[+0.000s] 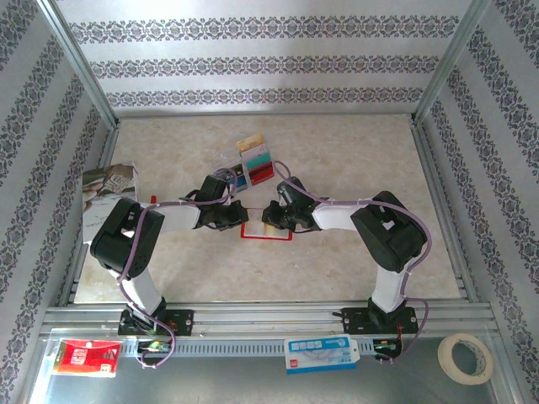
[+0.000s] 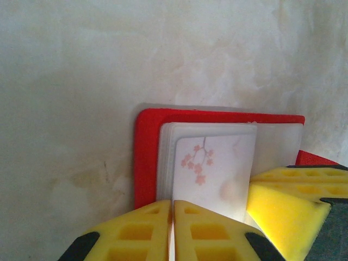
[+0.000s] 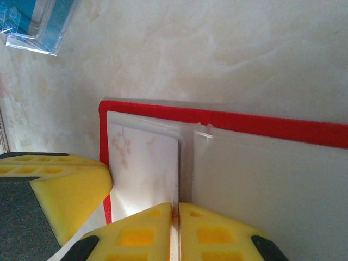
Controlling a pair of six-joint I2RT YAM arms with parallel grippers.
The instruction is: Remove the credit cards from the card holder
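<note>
Closest to the lens, the left end effector (image 2: 173,212) has its yellow fingers pressed flat together at the left part of the open card holder (image 2: 145,157), a red bifold lying flat on the pale marbled counter (image 2: 81,65). I cannot tell whether a thin pocket sheet is nipped between them. In the holder's clear pocket sits a white card with a pink blossom print (image 2: 215,163). The right end effector (image 3: 175,212) is still closing, almost shut, at the holder's centre fold. The blossom card's edge runs straight into the seam between its fingers, but whether it pinches that card cannot be told. From above, the holder lies between the two wrists. Just beyond the holder's far side rests a loose cluster of credit cards (image 1: 255,160): tan, teal, red and blue. Well left of the holder lies a printed magazine (image 1: 105,187). Nearer than the holder, on the metal ledge (image 1: 210,370), sit a red-and-white packet (image 1: 88,356), a blue-and-white packet (image 1: 320,352) and a roll of tape (image 1: 465,358).
</note>
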